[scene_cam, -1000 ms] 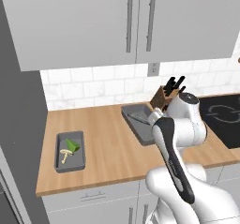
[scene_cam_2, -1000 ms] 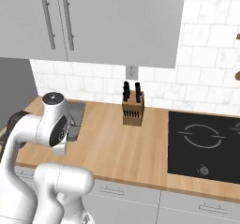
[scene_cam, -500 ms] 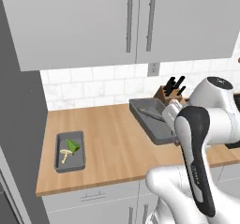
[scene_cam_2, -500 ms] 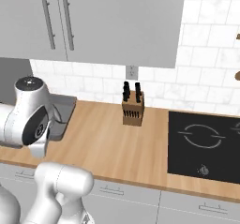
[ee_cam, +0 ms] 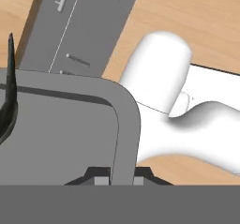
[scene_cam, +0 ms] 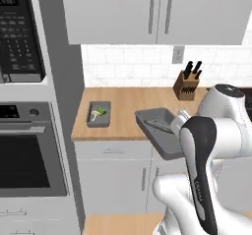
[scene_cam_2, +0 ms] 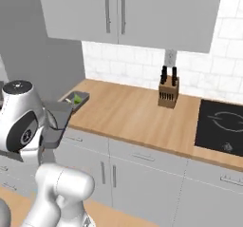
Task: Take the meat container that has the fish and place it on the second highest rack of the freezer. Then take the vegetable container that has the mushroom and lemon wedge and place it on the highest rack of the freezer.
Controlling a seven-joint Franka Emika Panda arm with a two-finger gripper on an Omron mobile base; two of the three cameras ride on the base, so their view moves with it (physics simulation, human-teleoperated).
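hand view: fish point(ee_cam: 8, 96) tail in meat container point(ee_cam: 70, 129) | left base: vegetable container point(scene_cam: 99, 114) on counter point(scene_cam: 133, 106) | gripper point(ee_cam: 118, 176) apparently clamped on meat container's rim

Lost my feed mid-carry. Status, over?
Hand shut on the fish tray's rim, tray lifted off the counter. Fish aboard. Mushroom tray sits on the counter. Nothing blocking.
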